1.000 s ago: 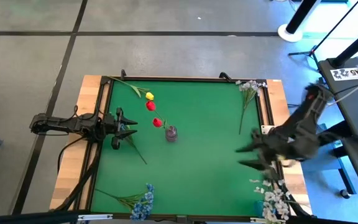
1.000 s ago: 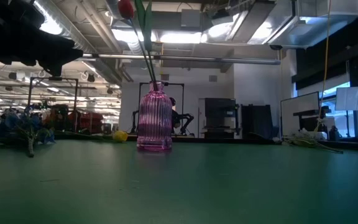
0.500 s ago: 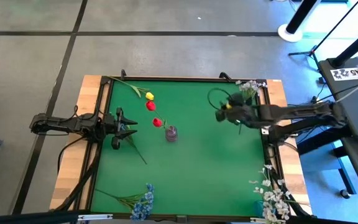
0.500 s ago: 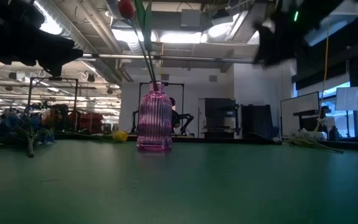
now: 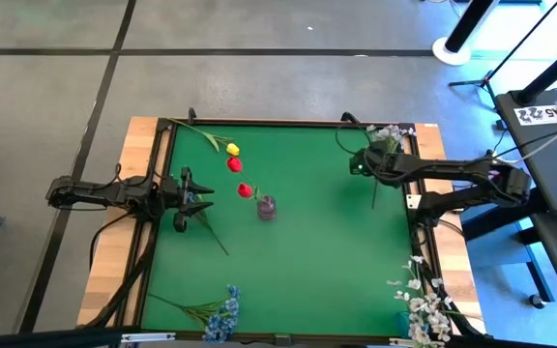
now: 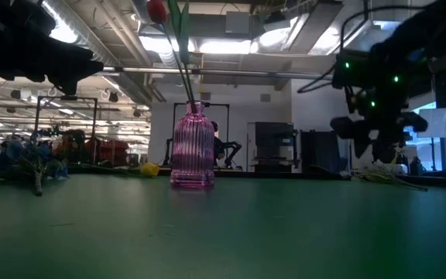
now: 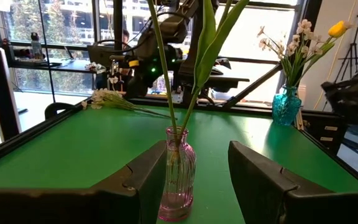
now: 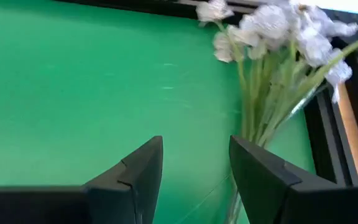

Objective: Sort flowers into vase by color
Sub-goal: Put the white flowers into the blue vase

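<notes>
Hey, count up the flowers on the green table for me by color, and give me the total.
Red tulips: 2
Yellow tulips: 2
Blue sprays: 1 bunch
White sprays: 2 bunches, the other at the table's near right corner
Total: at least 7

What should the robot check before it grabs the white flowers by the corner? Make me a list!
1. Right gripper open: ok, there is a clear gap between its fingers.
2. Right gripper near the white flowers: ok, it hovers by their stems at the table's far right corner.
3. Stems lined up between the fingers: not ok, in the right wrist view the stems lie off to one side of the gap.
4. Pink vase upright: ok, standing on the green mat.
5. Room in the vase: cannot tell, it already holds red flowers.
6. Left gripper out of the way: ok, it is open and waits at the left edge, near the vase.
</notes>
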Robot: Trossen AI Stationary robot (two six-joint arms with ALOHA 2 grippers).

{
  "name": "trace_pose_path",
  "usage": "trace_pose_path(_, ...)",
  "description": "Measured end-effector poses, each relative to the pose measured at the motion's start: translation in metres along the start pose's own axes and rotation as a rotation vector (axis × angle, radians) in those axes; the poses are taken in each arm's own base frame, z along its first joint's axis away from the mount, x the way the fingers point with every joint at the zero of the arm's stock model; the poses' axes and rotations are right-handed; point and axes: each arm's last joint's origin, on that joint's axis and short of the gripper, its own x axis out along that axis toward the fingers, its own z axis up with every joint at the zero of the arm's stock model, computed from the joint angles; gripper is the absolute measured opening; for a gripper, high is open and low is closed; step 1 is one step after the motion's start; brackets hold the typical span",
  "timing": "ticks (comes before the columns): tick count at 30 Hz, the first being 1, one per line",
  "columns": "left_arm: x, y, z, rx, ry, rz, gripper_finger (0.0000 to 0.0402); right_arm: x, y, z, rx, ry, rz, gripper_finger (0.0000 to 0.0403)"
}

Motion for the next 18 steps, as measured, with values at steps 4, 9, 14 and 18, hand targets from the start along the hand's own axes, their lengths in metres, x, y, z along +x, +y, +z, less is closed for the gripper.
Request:
trace_pose_path(4, 0.0, 0.0, 0.0, 0.0, 0.0, 0.0, 0.0167, 0.015, -0.012, -0.001, 0.066, 0.009, -0.044, 0.0186)
trace_pose_path(9, 0.0, 0.0, 0.0, 0.0, 0.0, 0.0, 0.0167, 0.026, -0.025, -0.006, 0.126, 0.049, -0.09, 0.0177)
trace_pose_path(14, 0.0, 0.0, 0.0, 0.0, 0.0, 0.0, 0.0167, 0.034, -0.033, -0.021, 0.184, 0.066, -0.102, 0.0138)
trace_pose_path(18, 0.0, 0.0, 0.0, 0.0, 0.0, 0.0, 0.0167, 0.04, -0.034, -0.031, 0.197, 0.077, -0.064, 0.0098)
